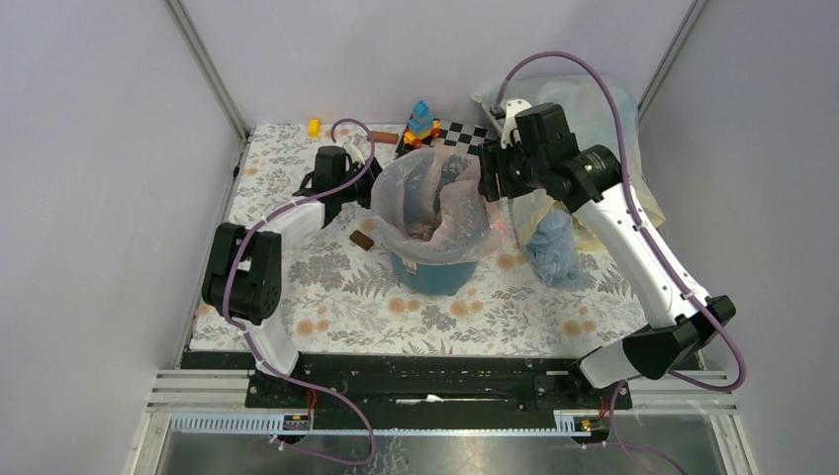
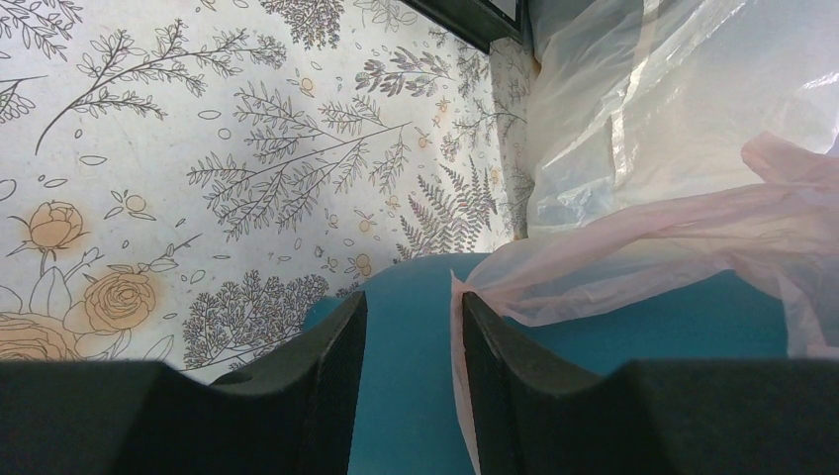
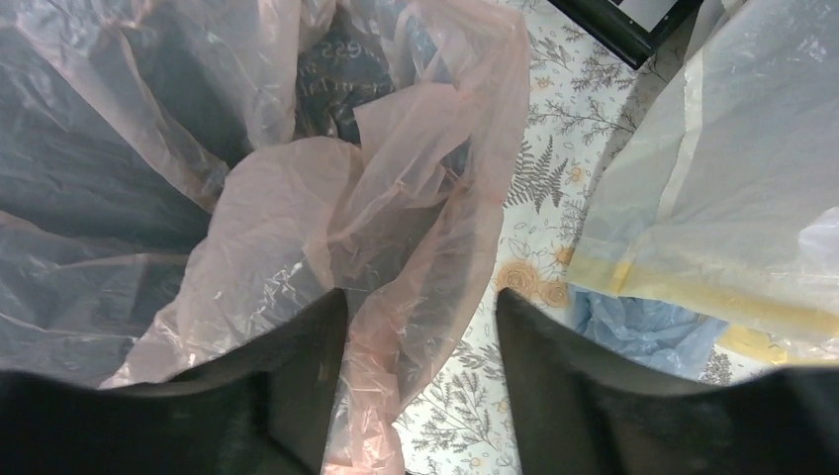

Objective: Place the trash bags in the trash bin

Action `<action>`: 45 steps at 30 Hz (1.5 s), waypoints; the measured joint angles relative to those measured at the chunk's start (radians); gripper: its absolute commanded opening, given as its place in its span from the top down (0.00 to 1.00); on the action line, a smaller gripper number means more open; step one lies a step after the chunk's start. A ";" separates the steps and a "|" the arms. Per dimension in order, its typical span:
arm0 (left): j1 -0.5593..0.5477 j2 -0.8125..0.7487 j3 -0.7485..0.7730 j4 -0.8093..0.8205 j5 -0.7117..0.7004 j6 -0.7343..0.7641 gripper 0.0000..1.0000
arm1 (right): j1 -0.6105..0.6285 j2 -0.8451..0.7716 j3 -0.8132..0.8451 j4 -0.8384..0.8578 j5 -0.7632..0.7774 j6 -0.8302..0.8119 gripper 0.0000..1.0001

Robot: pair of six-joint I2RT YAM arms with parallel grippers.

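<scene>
Bin first: the teal trash bin (image 1: 435, 275) stands upright near the middle of your floral table cover (image 1: 326, 297), between the two arms. Its mouth is full of crumpled film, with a see-through pink trash bag (image 1: 463, 213) lining it and spilling over the side. Your left gripper (image 2: 413, 317) sits against the bin's left side, its fingers parted by a narrow gap. The teal wall shows through that gap, and an edge of the pink film runs along the inner face of one finger; you cannot tell whether it touches. Your right gripper (image 3: 420, 307) hangs over the bin's right rim with fingers spread wide, pink film drooping loosely between them, not pinched. Just right of the bin, a yellow-banded clear bag (image 3: 732, 168) and a blue bag (image 1: 554, 252) lie on the cover. A toy (image 1: 422, 121) and a checkered board (image 1: 463, 134) sit at the far edge.
</scene>
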 measured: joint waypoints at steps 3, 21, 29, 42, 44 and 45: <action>0.000 -0.005 0.000 -0.002 -0.003 0.000 0.58 | 0.005 0.000 -0.013 -0.011 0.010 -0.006 0.66; 0.000 -0.010 -0.012 -0.039 -0.020 0.024 0.93 | 0.006 -0.162 -0.339 0.101 0.188 0.038 0.88; -0.005 -0.010 -0.034 -0.043 -0.022 0.027 1.00 | 0.006 -0.190 -0.661 0.358 0.156 0.155 0.82; -0.017 -0.036 -0.121 -0.026 -0.040 0.026 1.00 | 0.003 -0.280 -0.987 0.768 0.136 0.331 0.63; -0.017 -0.049 -0.133 -0.022 -0.043 0.026 1.00 | -0.005 -0.288 -1.038 0.801 0.141 0.356 0.51; -0.017 -0.055 -0.138 -0.020 -0.045 0.026 1.00 | -0.012 -0.302 -1.077 0.835 0.138 0.370 0.48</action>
